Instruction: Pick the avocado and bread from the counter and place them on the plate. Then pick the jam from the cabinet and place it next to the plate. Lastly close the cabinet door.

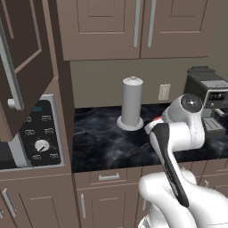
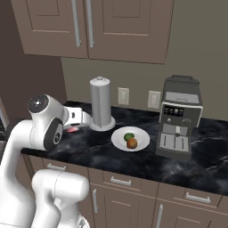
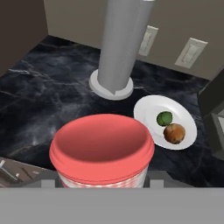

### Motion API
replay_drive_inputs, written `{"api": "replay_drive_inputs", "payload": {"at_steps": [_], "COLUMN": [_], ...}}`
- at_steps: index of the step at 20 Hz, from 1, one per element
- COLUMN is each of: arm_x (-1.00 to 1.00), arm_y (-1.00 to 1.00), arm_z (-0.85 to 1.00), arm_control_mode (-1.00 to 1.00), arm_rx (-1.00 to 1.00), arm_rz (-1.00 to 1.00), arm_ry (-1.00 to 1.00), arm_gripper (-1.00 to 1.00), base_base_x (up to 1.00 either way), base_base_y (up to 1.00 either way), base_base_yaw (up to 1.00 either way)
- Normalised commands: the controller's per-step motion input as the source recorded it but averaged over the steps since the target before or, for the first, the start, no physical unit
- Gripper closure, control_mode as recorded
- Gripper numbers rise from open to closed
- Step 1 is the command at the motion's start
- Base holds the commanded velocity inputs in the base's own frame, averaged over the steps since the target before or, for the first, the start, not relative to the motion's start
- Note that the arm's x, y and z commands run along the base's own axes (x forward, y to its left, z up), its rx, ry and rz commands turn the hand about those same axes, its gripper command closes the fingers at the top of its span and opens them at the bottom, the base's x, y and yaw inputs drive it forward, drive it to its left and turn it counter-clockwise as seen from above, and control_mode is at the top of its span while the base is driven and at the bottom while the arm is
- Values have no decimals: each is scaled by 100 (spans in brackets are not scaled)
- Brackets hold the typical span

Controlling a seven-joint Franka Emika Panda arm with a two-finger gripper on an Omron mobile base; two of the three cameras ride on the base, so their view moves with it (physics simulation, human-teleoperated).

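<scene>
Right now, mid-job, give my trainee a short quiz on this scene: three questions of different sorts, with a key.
1. True or false: the avocado and the bread both lie on the plate.
2. What does the gripper hold?
A. the jam
B. a mug
C. a spoon
3. Fill in: the tall grey paper-towel holder stands on the ______, beside the plate.

Key: 1 true; 2 A, the jaws closed on the jar, above the counter; 3 counter.
</scene>
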Motion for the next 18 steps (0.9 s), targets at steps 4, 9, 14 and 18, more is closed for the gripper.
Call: {"api": "replay_drive_inputs", "payload": {"at_steps": [4,9,14,18], "arm_x": [32,39,44,35], "arm_y": [-5,-14,-17,-16], "arm_z": [-39,-35,-24,-20], "arm_control_mode": [-100,-100,-100,-100], "arm_rx": [0,0,0,1], "arm_rz": [3,1,0,0], "arm_ry": [5,0,0,19], "arm_gripper": [100,100,100,100], "base_base_x": [0,0,0,0], "base_base_y": [0,0,0,0], "base_base_yaw": [0,0,0,0]}}
